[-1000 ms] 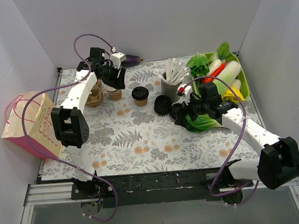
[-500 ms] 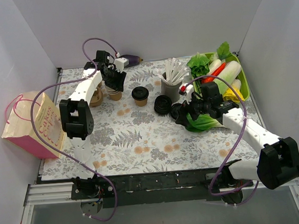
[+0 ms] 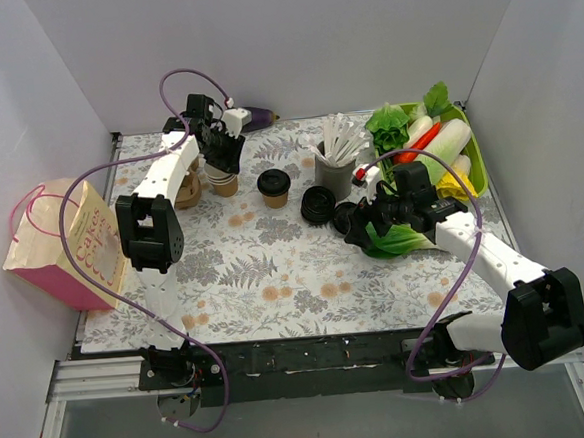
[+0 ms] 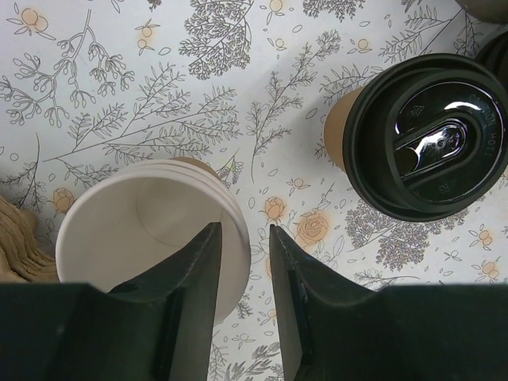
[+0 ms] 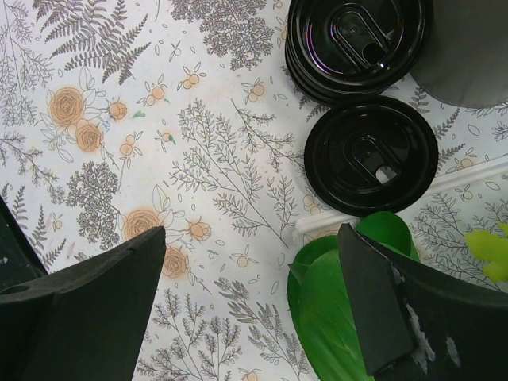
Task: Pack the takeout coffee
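Note:
The takeout coffee (image 3: 274, 185) is a kraft-brown cup with a black lid (image 4: 429, 135), standing upright at the mat's back centre. To its left stands an open paper cup (image 4: 151, 238), white inside. My left gripper (image 4: 246, 230) hangs over that cup's right rim. One finger is over the cup's inside, the other outside, and the jaws stand narrowly apart with a slit of mat showing beside the rim. In the top view my left gripper (image 3: 223, 162) covers most of the open cup. My right gripper (image 5: 252, 234) is wide open and empty above the mat, near a loose black lid (image 5: 371, 155).
A pink-and-tan paper bag (image 3: 58, 245) lies at the left edge. A pulp cup carrier (image 3: 183, 192) sits by the open cup. A stack of black lids (image 5: 357, 40), a dark grey cup of white sticks (image 3: 333, 161), a green leaf (image 5: 349, 302) and a tray of vegetables (image 3: 475, 181) crowd the right.
My left arm has come down over the open cup, and its jaws have narrowed around the rim. The right arm has barely shifted.

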You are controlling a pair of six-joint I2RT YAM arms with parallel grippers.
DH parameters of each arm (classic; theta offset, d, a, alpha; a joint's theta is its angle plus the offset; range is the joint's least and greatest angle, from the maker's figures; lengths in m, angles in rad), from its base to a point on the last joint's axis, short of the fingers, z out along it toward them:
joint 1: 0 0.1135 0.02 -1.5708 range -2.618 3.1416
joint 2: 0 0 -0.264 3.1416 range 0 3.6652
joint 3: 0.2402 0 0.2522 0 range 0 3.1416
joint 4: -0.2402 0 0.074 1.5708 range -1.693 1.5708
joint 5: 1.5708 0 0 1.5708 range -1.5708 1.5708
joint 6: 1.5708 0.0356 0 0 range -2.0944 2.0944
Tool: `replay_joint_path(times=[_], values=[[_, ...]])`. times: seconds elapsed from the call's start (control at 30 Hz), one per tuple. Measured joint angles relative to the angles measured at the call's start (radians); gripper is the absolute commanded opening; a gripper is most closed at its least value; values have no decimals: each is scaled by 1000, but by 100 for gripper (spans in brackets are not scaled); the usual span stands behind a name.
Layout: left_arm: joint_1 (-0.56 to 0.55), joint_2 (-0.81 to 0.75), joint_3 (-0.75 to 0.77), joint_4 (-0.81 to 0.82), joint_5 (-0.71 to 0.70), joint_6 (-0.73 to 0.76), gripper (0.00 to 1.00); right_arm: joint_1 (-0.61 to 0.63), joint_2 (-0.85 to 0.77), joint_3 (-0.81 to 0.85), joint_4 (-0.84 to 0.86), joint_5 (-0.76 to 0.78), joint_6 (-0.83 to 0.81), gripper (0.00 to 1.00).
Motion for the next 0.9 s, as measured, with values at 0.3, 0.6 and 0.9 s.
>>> replay_joint_path(times=[0.3,0.6,0.9], values=[[0,0,0,-6,-10,-1,24,-1,6,0,7,-4,3,96],[0,0,0,-8,-34,-8,14,-1,7,0,7,-5,3,96],[0,-2,2,-20,-77,-2,8,-2,7,0,7,-8,3,96]])
